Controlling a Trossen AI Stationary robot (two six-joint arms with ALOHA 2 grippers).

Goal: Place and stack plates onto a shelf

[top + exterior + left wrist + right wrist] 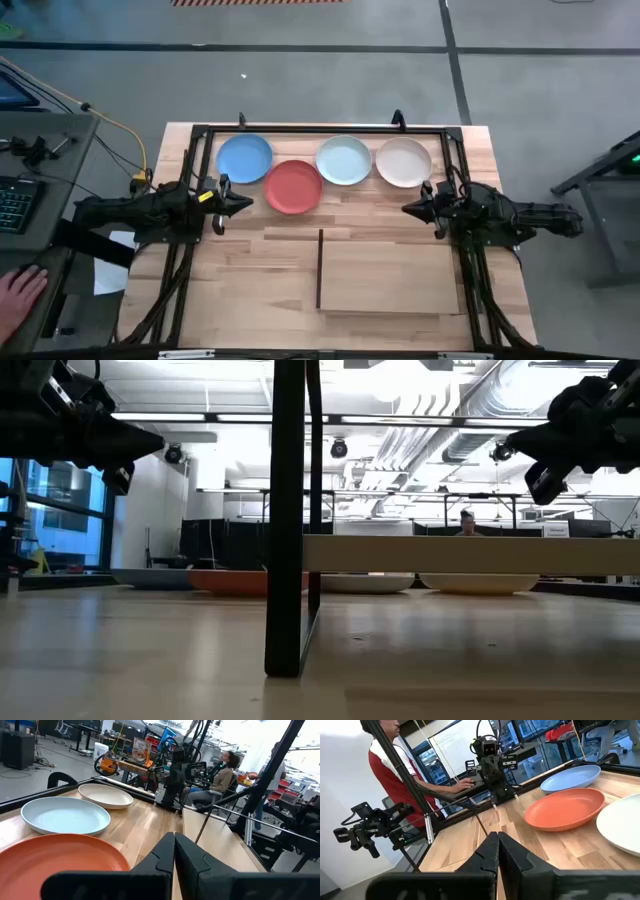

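Note:
Four plates lie flat in a row near the table's far edge: blue plate [244, 158], red plate [294, 187], pale blue-grey plate [344, 160], cream-white plate [403, 162]. The shelf [385, 272] is a raised light-wood panel at the near middle, with a black upright strip [319, 268] along its left edge. My left gripper [246, 204] hovers shut above the table, just left of the red plate [55, 862]. My right gripper [406, 209] hovers shut, near of the cream-white plate. Both touch nothing.
A black tube frame [320, 129] runs around the table's far and side edges behind the plates. Bare tabletop [265, 260] lies left of the shelf. A person's hand [18, 290] rests at a desk left of the table; people sit in the room beyond.

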